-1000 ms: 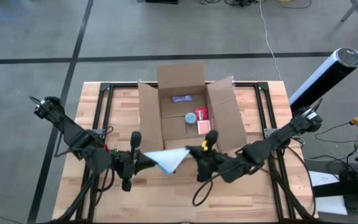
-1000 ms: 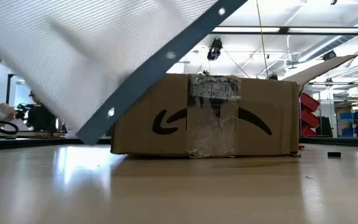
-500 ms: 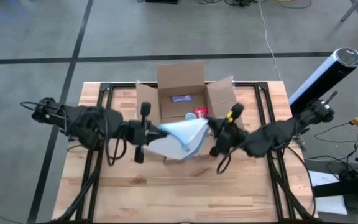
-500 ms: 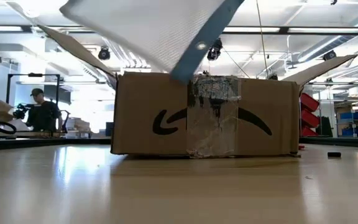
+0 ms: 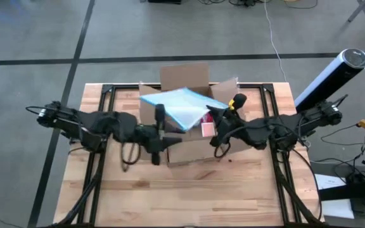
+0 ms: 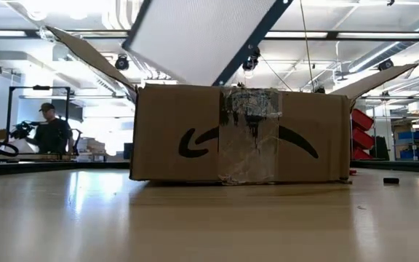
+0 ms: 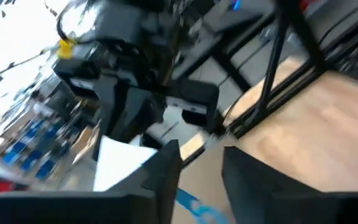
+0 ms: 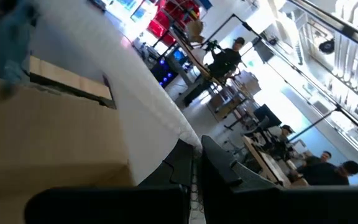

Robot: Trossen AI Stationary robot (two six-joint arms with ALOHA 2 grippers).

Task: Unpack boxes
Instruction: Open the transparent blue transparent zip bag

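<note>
The brown cardboard box [image 5: 184, 79] stands open at the table's far middle, flaps spread; its taped front wall [image 6: 238, 135] faces the low camera. Inside show a red item [image 5: 205, 116] and a pink one [image 5: 206, 130]. A clear pouch with a blue edge [image 5: 177, 104] hangs tilted above the box's opening, high in the low view [image 6: 195, 36]. My left gripper [image 5: 172, 126] is open beside the pouch. My right gripper [image 5: 210, 120] is shut on it from the right. My left gripper holds nothing, its two fingers [image 7: 166, 168] apart. The fingers come level from the table's left. The pouch is lifted clear above the box. My right gripper pinches the pouch's right end [image 8: 166, 124] between its two fingers [image 8: 222, 165], coming level from the table's right. The white sheet spreads away from the fingers over the cardboard [image 8: 42, 143], clear of it.
Black frame rails [image 5: 106, 101] run along the table's left and right sides. A grey cylinder [image 5: 331, 73] stands beyond the right edge. Bare wood [image 5: 182, 190] lies near the front edge. People [image 8: 225, 59] show in the room beyond.
Both grippers have gone up and toward the table's far edge, the right one carrying the pouch from in front of the box to above its opening. The pouch has risen clear of the low camera and has spread out flatter.
</note>
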